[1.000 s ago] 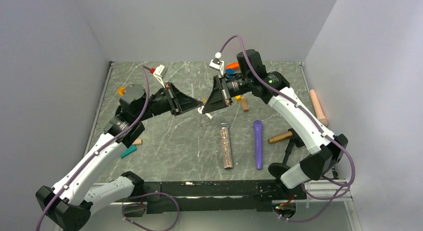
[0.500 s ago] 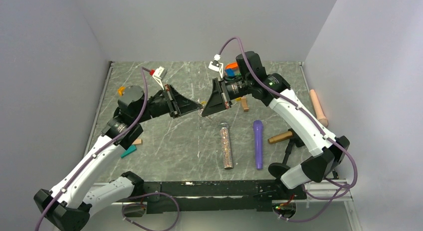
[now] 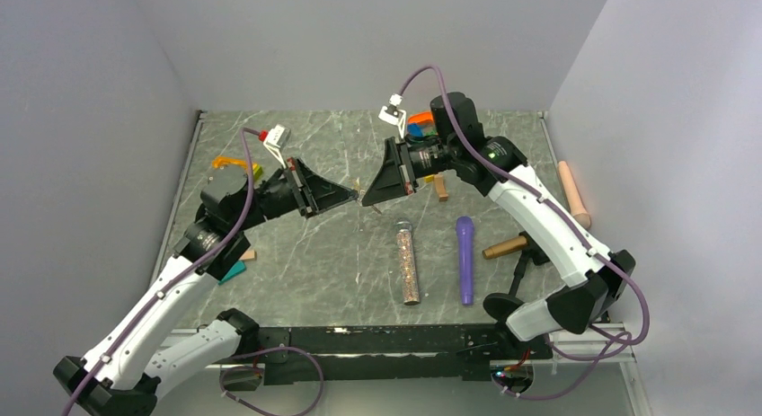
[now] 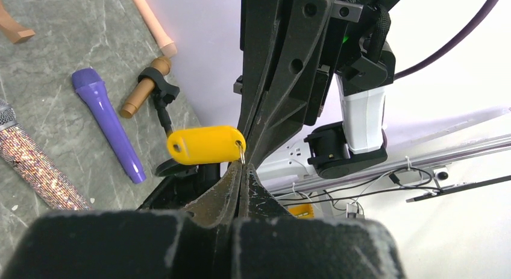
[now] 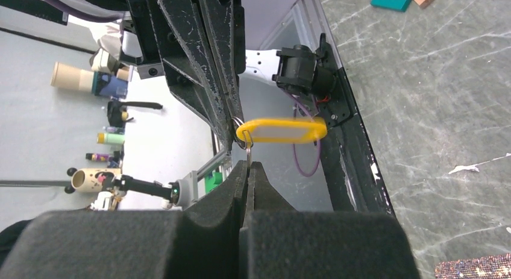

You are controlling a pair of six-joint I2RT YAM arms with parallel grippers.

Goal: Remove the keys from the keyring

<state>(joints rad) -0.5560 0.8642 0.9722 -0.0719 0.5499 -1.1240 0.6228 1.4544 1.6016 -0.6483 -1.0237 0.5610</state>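
Where the two arms meet tip to tip, the left end effector (image 4: 241, 173) stays clenched on the thin metal split ring (image 4: 241, 151), and the right end effector (image 5: 248, 167) pinches the same ring from the opposite side. The yellow oval plastic key tag (image 4: 205, 144) hangs from it, still threaded, well above the grey marbled counter (image 3: 341, 254). Over the last second only the left end effector has drifted slightly toward the left arm's side as that arm draws back; nothing, I'd judge, has come free yet.

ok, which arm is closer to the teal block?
Left. The left arm runs right beside the teal block, partly covering it in the top view; the right arm reaches in from the opposite side, well apart from it.
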